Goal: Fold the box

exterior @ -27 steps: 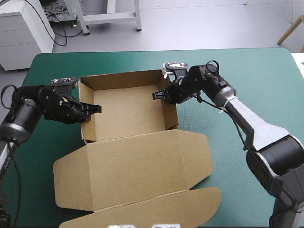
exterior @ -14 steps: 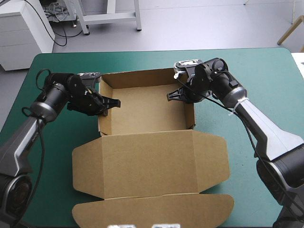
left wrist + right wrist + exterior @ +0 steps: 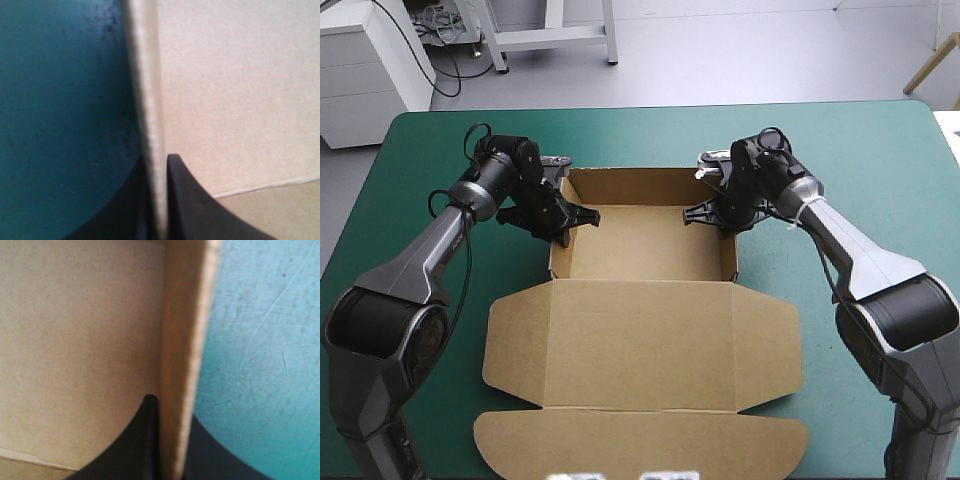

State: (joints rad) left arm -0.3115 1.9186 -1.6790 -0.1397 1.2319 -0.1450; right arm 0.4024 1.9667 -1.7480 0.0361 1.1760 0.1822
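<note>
Both left gripper [image 3: 586,215] and right gripper [image 3: 693,212] hold a wall of the box [image 3: 640,243] within their jaws; board judged light, stiff.

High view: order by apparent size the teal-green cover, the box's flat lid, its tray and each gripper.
1. teal-green cover
2. flat lid
3. tray
4. left gripper and right gripper look alike

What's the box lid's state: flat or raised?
Flat. The lid lies spread on the teal-green cover beside the tray, whose walls stand up.
</note>
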